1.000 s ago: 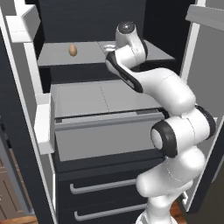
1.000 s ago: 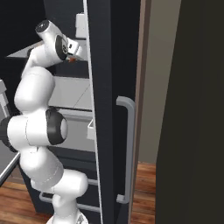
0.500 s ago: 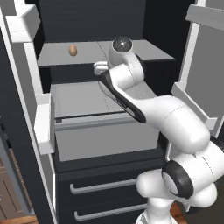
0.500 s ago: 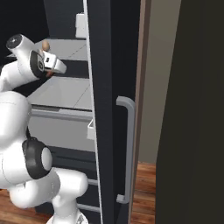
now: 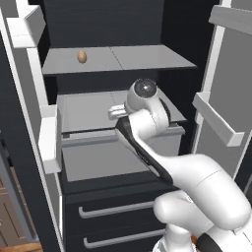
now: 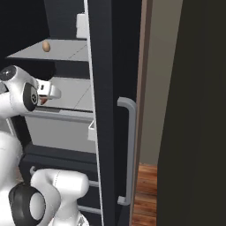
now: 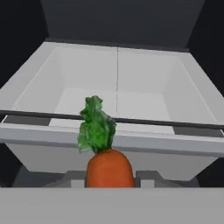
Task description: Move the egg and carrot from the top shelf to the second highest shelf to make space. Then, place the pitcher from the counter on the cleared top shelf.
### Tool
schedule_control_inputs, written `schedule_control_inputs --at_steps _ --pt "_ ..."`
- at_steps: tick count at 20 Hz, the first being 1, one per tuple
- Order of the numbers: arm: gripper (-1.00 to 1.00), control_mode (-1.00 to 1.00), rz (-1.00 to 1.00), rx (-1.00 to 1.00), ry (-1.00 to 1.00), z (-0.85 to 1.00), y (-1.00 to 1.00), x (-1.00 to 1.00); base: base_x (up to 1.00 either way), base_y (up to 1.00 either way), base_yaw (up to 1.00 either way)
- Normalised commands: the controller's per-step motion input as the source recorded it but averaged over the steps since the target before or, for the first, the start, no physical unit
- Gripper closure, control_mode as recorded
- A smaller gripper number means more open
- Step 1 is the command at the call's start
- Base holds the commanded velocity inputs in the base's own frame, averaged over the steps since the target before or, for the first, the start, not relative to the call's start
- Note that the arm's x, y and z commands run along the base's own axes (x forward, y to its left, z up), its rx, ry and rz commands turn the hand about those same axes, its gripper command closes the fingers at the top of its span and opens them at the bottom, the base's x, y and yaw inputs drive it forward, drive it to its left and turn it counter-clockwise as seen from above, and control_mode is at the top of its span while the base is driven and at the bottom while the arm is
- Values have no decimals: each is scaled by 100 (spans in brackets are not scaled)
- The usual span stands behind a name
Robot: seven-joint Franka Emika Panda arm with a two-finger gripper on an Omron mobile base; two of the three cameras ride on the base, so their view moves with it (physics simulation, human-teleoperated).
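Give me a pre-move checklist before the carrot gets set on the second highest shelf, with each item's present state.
1. Carrot held in the gripper: ok, shut on it.
2. Carrot off the top shelf: ok.
3. Gripper level with the second highest shelf: ok, in front of it.
4. Landing spot on that shelf bare: ok.
5. Egg moved down: not ok, it lies on the top shelf.
6. Carrot past the front rail: not yet.

you've got the top shelf (image 5: pixel 142 58), mid-grey w/ centre seam; the egg (image 5: pixel 81 56) sits on its left half. second highest shelf (image 5: pixel 88 110) just below.
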Motion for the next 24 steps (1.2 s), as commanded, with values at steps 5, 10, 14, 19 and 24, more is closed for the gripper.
schedule_control_inputs --at_steps 5,10,14,19,24 --pt "100 -100 2 -2 9 -33 -16 26 0 0 0" --pt "100 -100 0 0 6 -13 -5 66 0 0 0" --pt "100 -100 0 -2 1 -14 0 74 0 0 0" --pt "100 -100 0 -2 0 -36 0 54 0 0 0" --pt "100 -100 0 -1 0 -45 0 36 0 0 0"
